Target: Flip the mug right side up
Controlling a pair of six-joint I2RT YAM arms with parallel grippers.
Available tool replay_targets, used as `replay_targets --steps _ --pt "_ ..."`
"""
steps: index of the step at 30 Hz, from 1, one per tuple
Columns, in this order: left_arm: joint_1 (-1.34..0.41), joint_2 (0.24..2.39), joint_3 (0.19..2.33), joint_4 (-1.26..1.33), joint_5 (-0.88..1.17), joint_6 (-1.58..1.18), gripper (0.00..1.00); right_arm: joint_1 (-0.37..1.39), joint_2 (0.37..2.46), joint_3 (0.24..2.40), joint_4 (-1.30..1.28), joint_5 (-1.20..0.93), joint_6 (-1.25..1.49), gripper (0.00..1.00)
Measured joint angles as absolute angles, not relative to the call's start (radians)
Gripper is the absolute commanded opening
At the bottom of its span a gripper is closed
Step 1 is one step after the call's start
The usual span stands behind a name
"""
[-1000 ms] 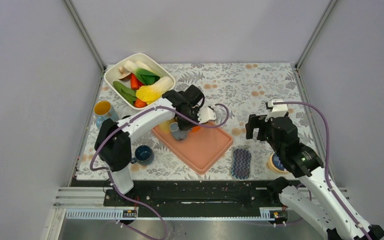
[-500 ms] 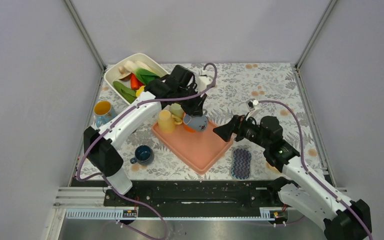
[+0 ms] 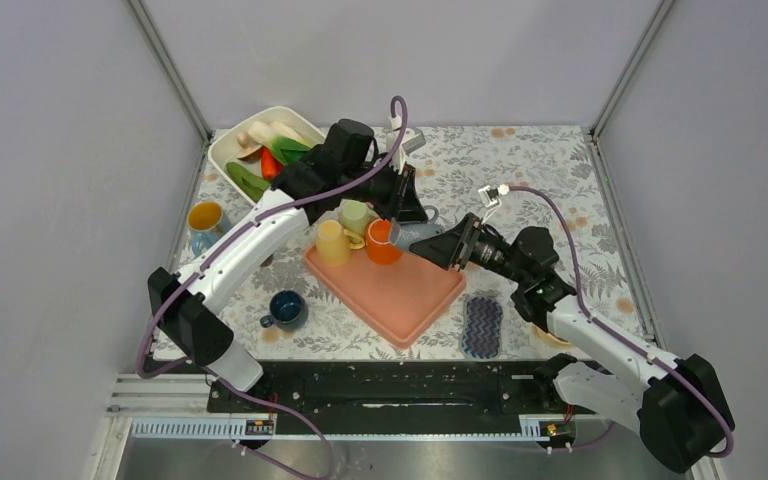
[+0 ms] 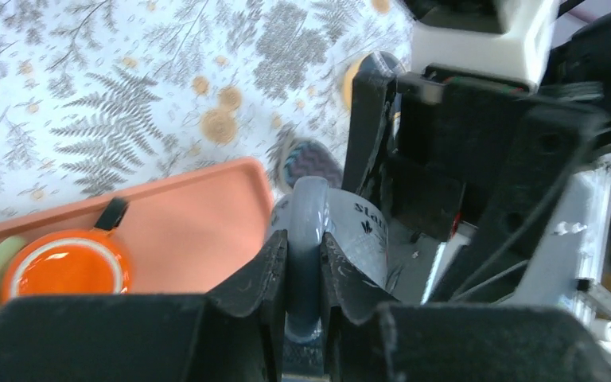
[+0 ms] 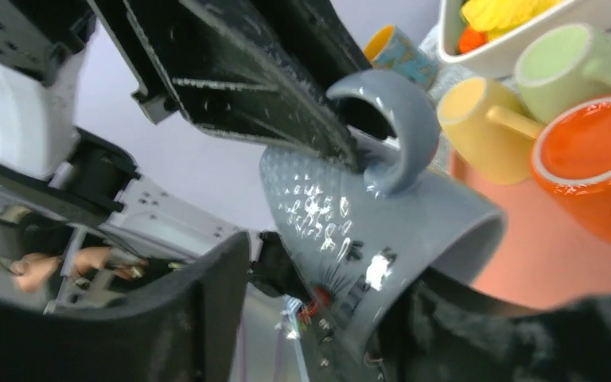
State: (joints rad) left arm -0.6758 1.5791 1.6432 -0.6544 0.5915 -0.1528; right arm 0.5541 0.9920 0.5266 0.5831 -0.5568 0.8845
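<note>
The grey mug [image 3: 416, 236] hangs in the air over the far right corner of the pink tray [image 3: 410, 300], tipped onto its side. My left gripper [image 4: 304, 248] is shut on the mug's handle [image 4: 305, 231]. In the right wrist view the mug [image 5: 374, 231] points its mouth to the lower right. My right gripper [image 5: 342, 318] reaches in from the right and straddles the mug's body. Its jaws are open, with a gap between the left finger [image 5: 207, 318] and the mug wall. In the top view the right gripper [image 3: 432, 246] meets the left gripper [image 3: 406, 212] at the mug.
An orange mug [image 3: 382, 242], a yellow mug [image 3: 332, 243] and a green mug [image 3: 356, 215] stand upside down at the tray's far end. A dark blue mug [image 3: 286, 308] and a yellow-lined mug [image 3: 205, 220] sit left of it. A white vegetable dish [image 3: 222, 150] is far left; a striped sponge [image 3: 481, 325] is right.
My left gripper lifted the grey mug off the tray, carried it right and tipped it. My right arm swung left to the mug and its jaws began narrowing around it.
</note>
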Motion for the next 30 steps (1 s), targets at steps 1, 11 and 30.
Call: replay_targets --steps 1,11,30 --pt "-0.678 1.578 1.635 -0.640 0.606 -0.170 0.00 0.555 1.003 0.532 0.606 -0.567 0.902 0.33" --pt "-0.637 1.535 1.592 -0.515 0.598 -0.213 0.99 0.558 0.944 0.697 0.301 -0.495 0.735 0.00" --pt "-0.469 1.294 1.349 -0.508 0.217 0.048 0.99 0.028 1.641 1.437 -0.576 0.052 0.117 0.00"
